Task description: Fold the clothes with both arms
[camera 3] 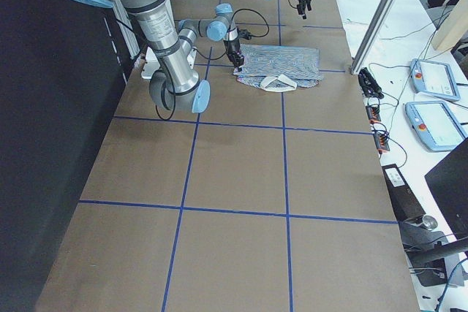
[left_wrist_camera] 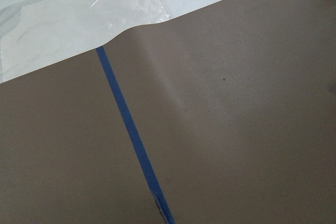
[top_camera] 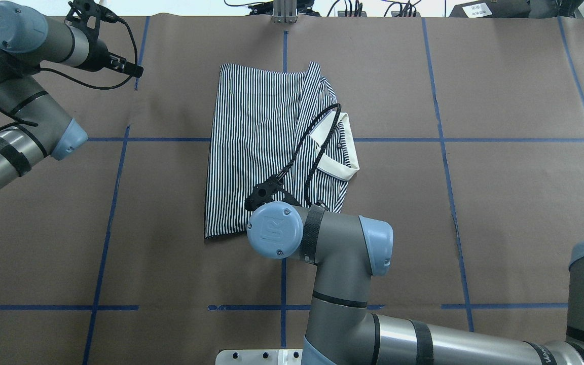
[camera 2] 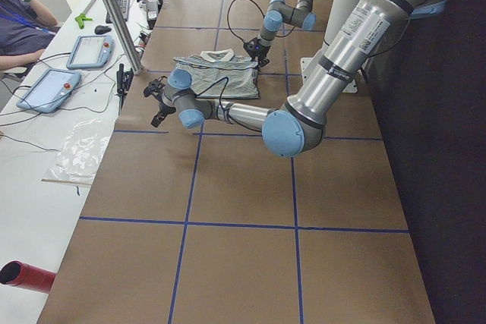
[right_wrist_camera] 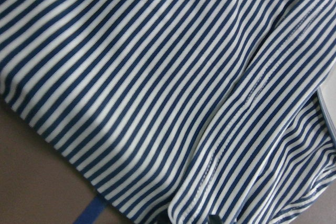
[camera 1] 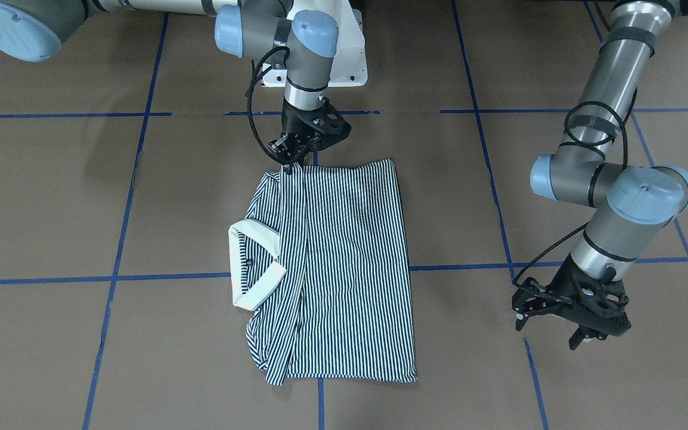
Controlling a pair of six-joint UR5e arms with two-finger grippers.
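The striped polo shirt (camera 1: pixel 344 269) lies folded into a tall rectangle on the brown table, cream collar (camera 1: pixel 254 263) at its side; it also shows in the overhead view (top_camera: pixel 261 142) and fills the right wrist view (right_wrist_camera: pixel 157 77). My right gripper (camera 1: pixel 288 166) is down at the shirt's corner nearest the robot base, fingers partly open and closing, about to pinch the cloth edge. In the overhead view my own wrist hides it. My left gripper (camera 1: pixel 550 328) hovers open and empty above bare table, well off to the shirt's side, near the table's far edge (top_camera: pixel 89 10).
Blue tape lines (camera 1: pixel 320 269) grid the brown table cover. The white pedestal base (camera 1: pixel 350 60) stands behind the shirt. A side bench with tablets (camera 2: pixel 83 51) and a clear plastic bag (left_wrist_camera: pixel 79 14) runs along the table's far edge.
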